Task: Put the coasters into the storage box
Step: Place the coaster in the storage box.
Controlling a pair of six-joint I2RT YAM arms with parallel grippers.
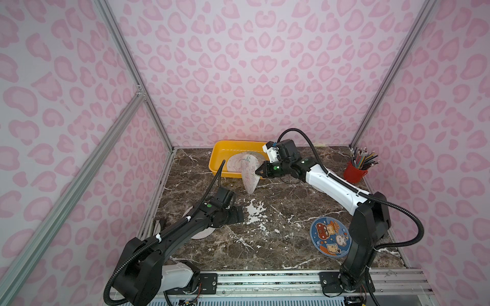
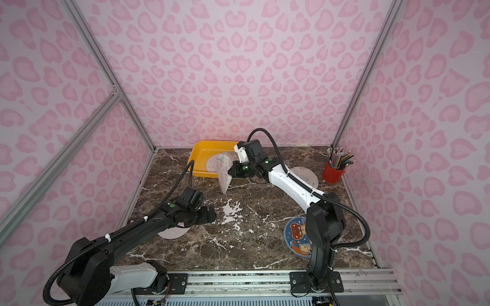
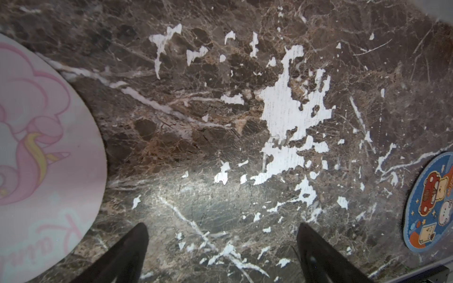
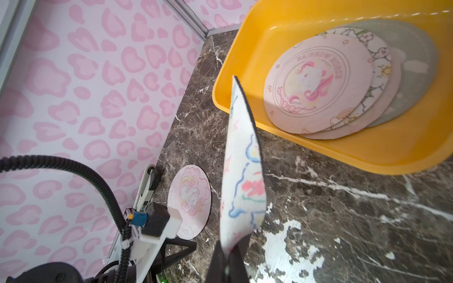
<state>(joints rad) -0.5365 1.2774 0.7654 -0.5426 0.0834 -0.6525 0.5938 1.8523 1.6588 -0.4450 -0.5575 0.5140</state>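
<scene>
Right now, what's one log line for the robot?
right pincer: shut on pale coaster, by storage box | left pincer: open, empty, over table | stacked coasters: in box

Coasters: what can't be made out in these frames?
- Stack in box: lower coasters show only rims in the right wrist view, count unsure; held coaster and right arm partly cover it in both top views.
- Left coaster: mostly under the left arm in both top views; cut by the frame edge in the left wrist view.
- Blue coaster: partly behind the right arm in a top view; cut off in the left wrist view.
</scene>
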